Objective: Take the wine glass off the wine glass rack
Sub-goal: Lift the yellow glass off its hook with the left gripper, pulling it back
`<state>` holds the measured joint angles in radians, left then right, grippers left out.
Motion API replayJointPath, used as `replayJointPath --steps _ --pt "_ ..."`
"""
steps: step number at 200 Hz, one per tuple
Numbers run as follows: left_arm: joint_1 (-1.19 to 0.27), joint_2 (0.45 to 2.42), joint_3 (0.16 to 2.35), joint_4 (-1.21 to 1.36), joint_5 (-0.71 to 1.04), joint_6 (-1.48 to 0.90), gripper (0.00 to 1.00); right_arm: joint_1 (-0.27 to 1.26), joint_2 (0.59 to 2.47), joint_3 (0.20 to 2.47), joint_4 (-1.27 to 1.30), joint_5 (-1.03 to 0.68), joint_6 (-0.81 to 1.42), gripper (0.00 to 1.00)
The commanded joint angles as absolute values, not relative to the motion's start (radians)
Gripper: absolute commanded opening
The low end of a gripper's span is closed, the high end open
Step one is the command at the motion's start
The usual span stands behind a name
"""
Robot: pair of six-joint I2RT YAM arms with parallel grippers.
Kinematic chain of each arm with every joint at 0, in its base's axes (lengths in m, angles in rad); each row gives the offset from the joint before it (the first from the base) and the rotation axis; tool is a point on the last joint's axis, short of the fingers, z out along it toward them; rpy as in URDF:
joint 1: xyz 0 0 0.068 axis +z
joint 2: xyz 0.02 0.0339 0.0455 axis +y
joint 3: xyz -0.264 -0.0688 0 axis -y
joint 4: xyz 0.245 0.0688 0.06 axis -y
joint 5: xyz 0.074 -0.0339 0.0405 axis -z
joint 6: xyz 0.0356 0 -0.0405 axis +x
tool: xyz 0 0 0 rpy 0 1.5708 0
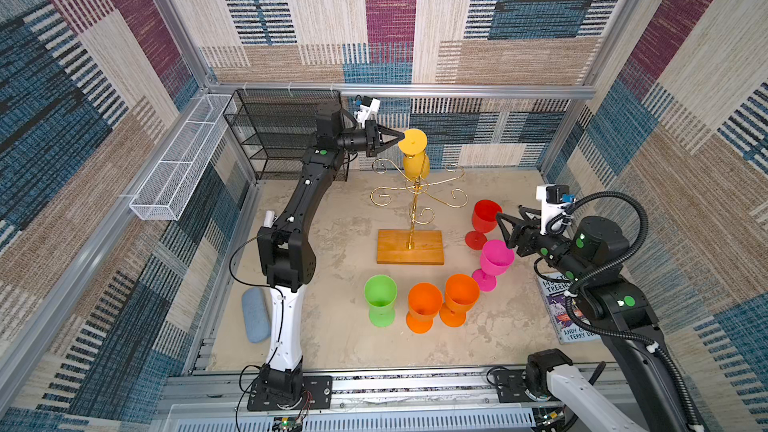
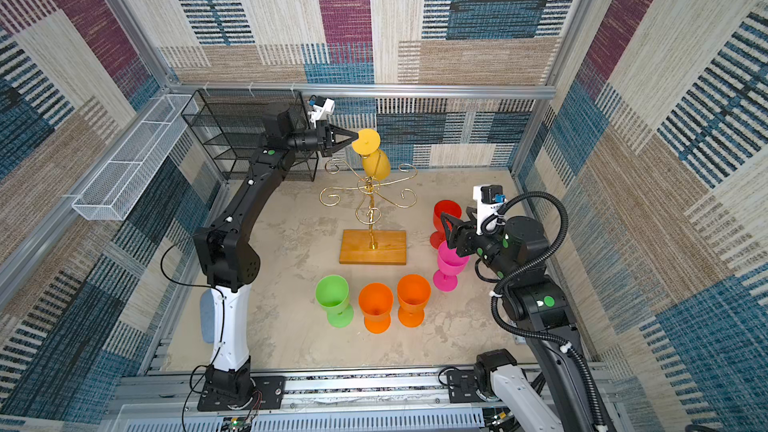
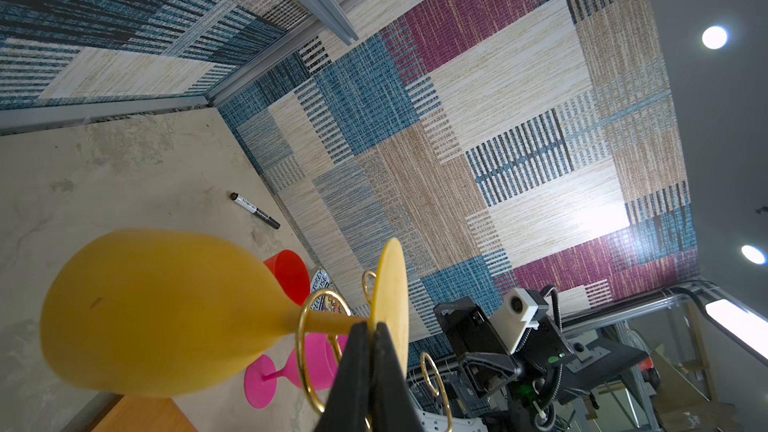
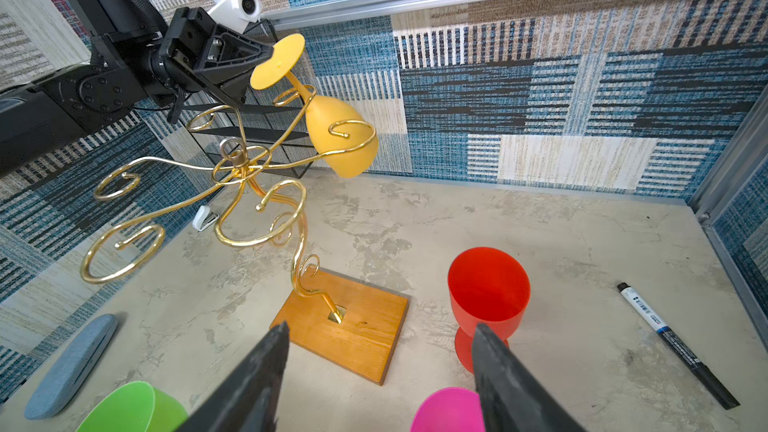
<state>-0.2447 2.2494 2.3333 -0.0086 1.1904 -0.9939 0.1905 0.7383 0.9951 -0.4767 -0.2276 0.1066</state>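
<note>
- Now: wine glass rack (image 1: 409, 247) stands below and just ahead of the left gripper (image 1: 400, 140).
- Yellow wine glass (image 1: 415, 166) hangs tilted, bowl down, stem inside a scroll arm, directly before that gripper.
- Left gripper pinched closed on the glass's foot rim.
- Right gripper (image 1: 509, 213): jaws apart, empty; rack ahead of it, apart.

left arm (image 1: 305, 189) high, jaws clamped; right jaws parted.

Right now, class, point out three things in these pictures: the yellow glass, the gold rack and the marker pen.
yellow glass (image 1: 415, 166): in a top view, on its bowl.
gold rack (image 1: 395, 249): in a top view, on its wooden base.
marker pen (image 4: 677, 344): right wrist view, on the middle of its barrel.
</note>
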Motion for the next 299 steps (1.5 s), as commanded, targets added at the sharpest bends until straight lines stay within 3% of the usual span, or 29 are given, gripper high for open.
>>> replayJointPath --steps 1,65,170,299 --pt "-0.250 2.249 2.331 0.080 1.215 -1.028 0.00 0.192 0.739 0.994 -0.454 -0.237 0.103 0.71" --pt "-0.264 2.231 2.298 0.050 1.230 -0.976 0.00 0.191 0.753 0.988 -0.442 -0.254 0.104 0.71" --pt "-0.264 2.189 2.371 -0.421 1.187 -0.604 0.00 0.192 0.764 0.981 -0.436 -0.266 0.107 0.71" --pt "-0.234 2.151 2.372 -0.487 1.192 -0.557 0.00 0.191 0.759 0.963 -0.441 -0.272 0.106 0.71"
